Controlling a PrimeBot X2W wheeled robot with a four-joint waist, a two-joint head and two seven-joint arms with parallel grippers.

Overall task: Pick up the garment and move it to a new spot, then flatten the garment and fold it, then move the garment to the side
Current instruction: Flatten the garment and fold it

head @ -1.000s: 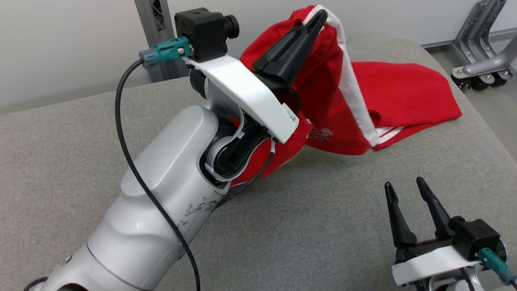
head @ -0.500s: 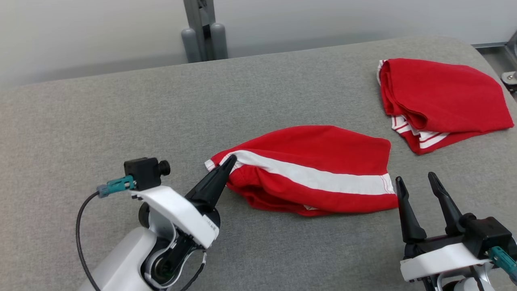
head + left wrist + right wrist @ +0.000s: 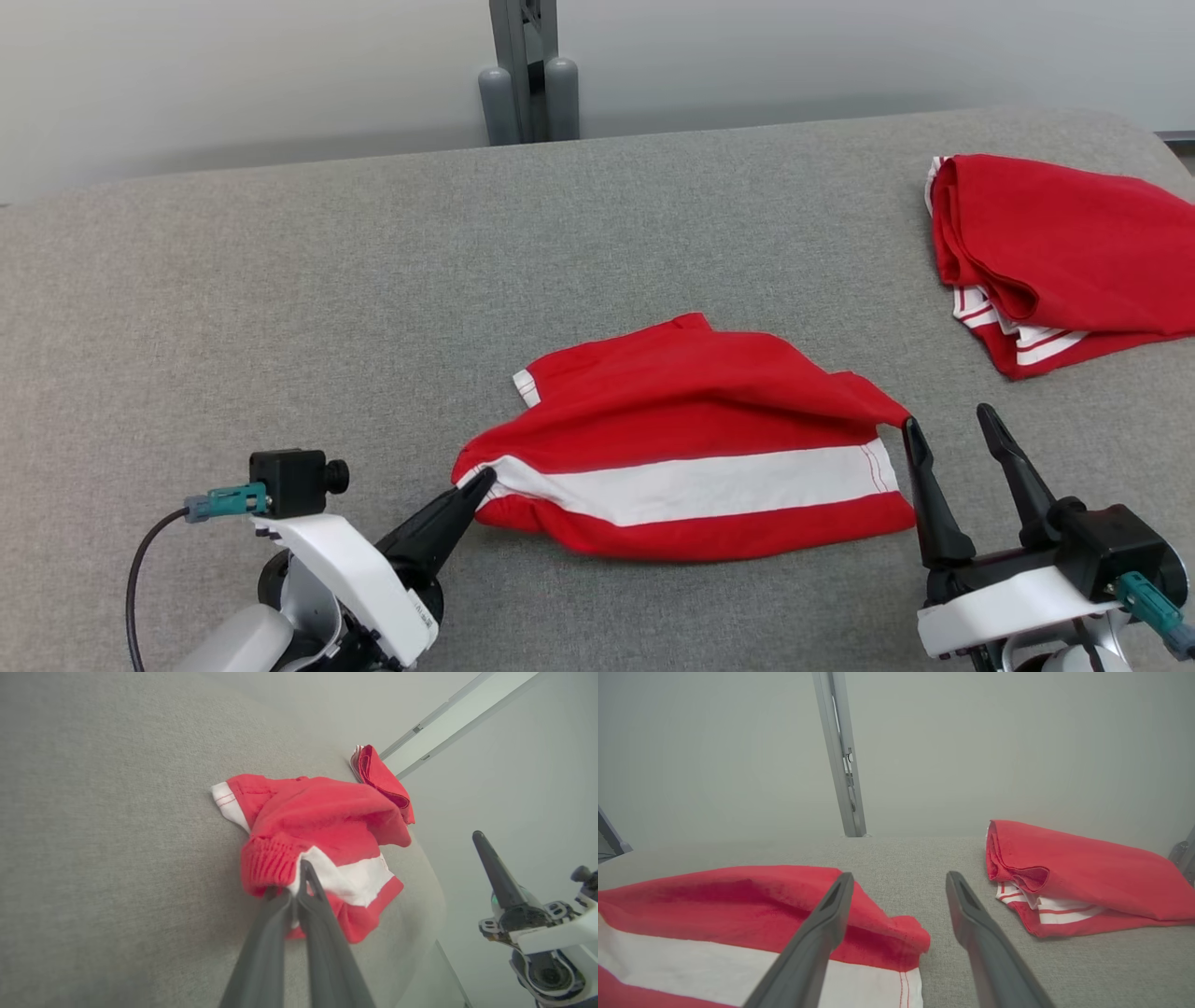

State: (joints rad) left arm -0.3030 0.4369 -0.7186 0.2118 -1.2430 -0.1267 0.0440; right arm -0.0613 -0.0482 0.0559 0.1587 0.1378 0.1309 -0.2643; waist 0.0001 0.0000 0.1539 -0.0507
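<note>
The garment (image 3: 691, 439), red with a broad white stripe, lies rumpled on the grey padded table (image 3: 280, 308) near its front middle. My left gripper (image 3: 481, 483) is shut on the garment's left corner, low over the table; in the left wrist view its closed fingertips (image 3: 301, 868) pinch the garment (image 3: 322, 826) where the ribbed red hem meets the white stripe. My right gripper (image 3: 948, 420) stands open at the garment's right end with nothing between its fingers. In the right wrist view the right gripper (image 3: 899, 877) has its left finger in front of the garment's (image 3: 738, 905) red edge.
A second red garment (image 3: 1064, 252) with thin white stripes lies folded at the table's far right, also seen as the folded red garment (image 3: 1087, 872). A grey metal post (image 3: 527, 65) stands behind the table. The table's rounded right edge is close to my right arm.
The head camera has shifted. My left gripper came down from high above the table with the garment, which now lies on the surface. The right gripper stays open.
</note>
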